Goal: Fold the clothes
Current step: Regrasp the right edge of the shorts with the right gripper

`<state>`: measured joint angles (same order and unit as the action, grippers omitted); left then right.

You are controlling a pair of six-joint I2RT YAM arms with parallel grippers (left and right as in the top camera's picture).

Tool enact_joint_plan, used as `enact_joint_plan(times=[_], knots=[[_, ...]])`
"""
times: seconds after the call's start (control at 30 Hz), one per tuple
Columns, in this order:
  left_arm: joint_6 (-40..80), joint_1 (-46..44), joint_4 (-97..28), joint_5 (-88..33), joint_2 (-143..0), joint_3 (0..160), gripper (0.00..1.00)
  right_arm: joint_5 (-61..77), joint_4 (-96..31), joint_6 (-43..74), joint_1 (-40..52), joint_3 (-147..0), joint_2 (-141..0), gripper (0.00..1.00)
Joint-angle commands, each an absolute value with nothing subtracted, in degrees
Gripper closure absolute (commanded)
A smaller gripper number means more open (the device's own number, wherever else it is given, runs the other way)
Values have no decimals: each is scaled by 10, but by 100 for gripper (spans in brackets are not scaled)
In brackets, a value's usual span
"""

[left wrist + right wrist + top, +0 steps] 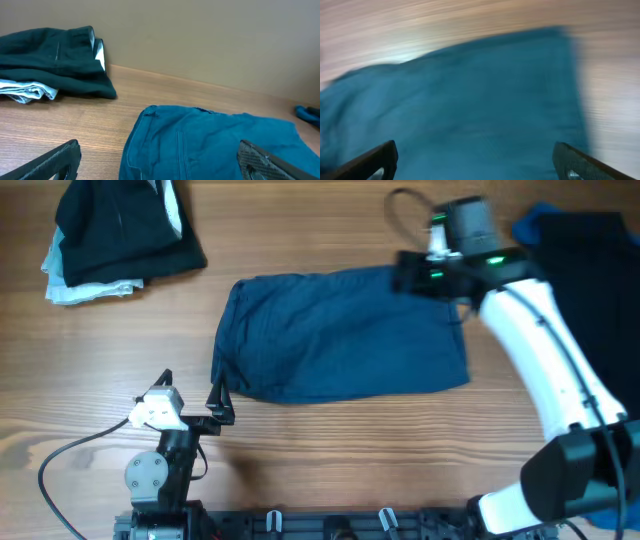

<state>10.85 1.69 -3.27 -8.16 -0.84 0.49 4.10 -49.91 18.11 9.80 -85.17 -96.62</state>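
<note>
Navy garment folded on worktop. Left pincer open, just beside garment corner. Right pincer open above garment.

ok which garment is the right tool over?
The navy-blue garment spread mid-table, under the right tool. The black folded pile lies at the far-left corner, the dark heap at the right edge.

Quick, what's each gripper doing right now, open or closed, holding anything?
Left gripper: open, holding nothing, near the dark navy-blue fabric garment.
Right gripper: open, holding nothing, over that garment.
</note>
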Motion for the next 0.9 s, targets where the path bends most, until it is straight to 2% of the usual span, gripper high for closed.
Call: enact_joint_plan(times=[0.0,0.07,0.13,0.23,0.33,0.77,0.87], knots=[[108,21,-37,-78,-5,3,0,150,-512,48,-5,-846,-994,1],[108,21,-37,-78,-5,3,0,218,-511,-31,-59,-846,-1014,1],[108,21,-37,-78,-5,3,0,232,-511,-62,-98,-846,-1036,1],[108,21,-37,-78,-5,3,0,253,-514,-92,-138,-846,-1075,3],[108,21,-37,-78,-5,3,0,361,-537,-181,-151,-846,-1117,4],[108,21,-37,-78,-6,3,0,356,-536,-173,-149,-846,-1192,2],[108,21,-37,-78,-6,3,0,356,-534,-96,-149,-846,-1186,1]])
